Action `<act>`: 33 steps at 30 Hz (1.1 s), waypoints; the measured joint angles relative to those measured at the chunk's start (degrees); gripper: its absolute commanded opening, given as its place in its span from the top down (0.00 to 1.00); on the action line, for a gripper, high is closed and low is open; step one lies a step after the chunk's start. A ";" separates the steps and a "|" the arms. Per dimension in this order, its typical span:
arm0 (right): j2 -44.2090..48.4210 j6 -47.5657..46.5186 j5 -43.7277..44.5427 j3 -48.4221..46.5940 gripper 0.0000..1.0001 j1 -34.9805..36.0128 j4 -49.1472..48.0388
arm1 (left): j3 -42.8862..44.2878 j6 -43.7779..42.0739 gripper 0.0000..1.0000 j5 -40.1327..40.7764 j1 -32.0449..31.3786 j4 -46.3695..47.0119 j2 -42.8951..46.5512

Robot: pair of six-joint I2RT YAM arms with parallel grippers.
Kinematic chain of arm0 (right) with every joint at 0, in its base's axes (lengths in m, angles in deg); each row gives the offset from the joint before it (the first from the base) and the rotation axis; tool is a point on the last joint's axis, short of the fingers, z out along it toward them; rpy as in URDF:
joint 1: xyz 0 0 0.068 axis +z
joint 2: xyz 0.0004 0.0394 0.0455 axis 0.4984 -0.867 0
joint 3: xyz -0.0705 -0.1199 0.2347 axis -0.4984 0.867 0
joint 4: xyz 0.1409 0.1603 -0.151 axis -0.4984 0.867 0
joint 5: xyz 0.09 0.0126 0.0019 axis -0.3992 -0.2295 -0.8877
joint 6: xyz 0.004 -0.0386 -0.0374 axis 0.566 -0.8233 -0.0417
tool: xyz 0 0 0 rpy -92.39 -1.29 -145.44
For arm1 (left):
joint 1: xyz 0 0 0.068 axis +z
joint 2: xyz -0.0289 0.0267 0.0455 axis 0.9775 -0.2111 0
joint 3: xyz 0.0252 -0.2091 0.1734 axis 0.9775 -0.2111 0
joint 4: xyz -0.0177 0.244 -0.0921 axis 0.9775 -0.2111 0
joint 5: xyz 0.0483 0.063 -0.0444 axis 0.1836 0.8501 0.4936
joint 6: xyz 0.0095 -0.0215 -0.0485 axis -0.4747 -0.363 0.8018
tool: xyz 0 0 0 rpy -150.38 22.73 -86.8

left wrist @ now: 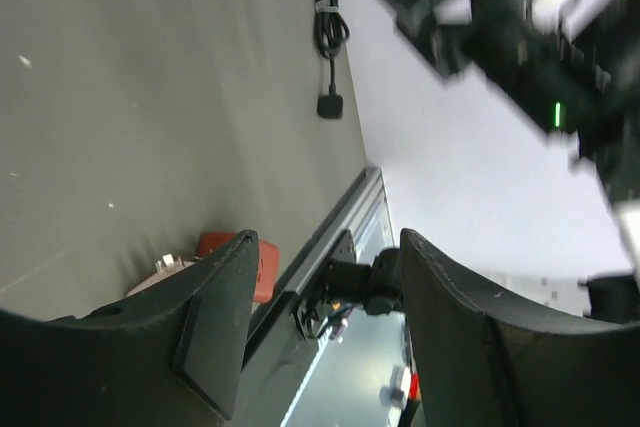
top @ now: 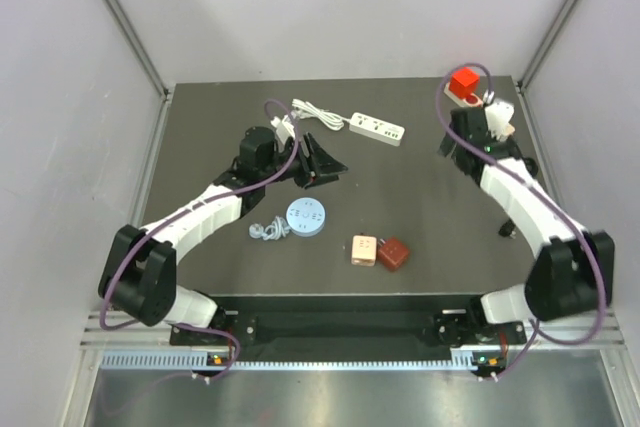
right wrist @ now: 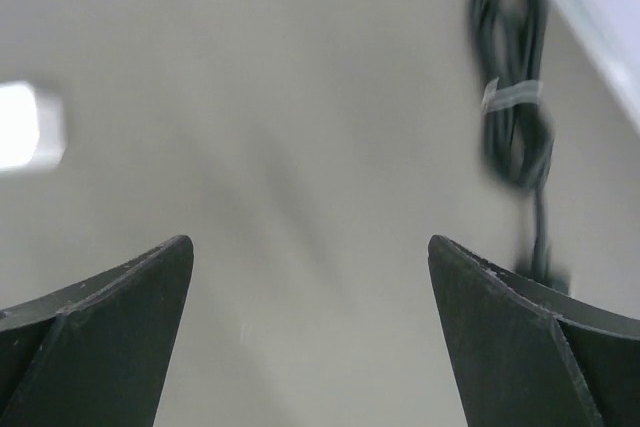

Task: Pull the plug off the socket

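The white power strip lies at the far middle of the table, with its cord coiled just beside it. No plug sits in its sockets. The left end effector stands part open and empty near the strip, likely ready to steady it. The right end effector, wide and empty, hangs far right. Counted: two strips, one blue disc, two cubes, one black cable.
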 measured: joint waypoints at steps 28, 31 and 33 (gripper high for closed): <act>-50.58 -29.94 -26.36 -46.88 0.16 -26.91 -18.60 | 3.13 -1.22 0.42 -6.99 -5.11 4.72 -13.73; -50.99 -30.42 -27.96 -46.93 0.26 -26.93 -18.60 | 3.15 -1.31 0.42 -7.48 -5.11 4.72 -13.75; -51.41 -30.93 -28.83 -46.95 0.34 -26.91 -18.58 | 3.15 -1.33 0.42 -7.69 -5.11 4.68 -13.73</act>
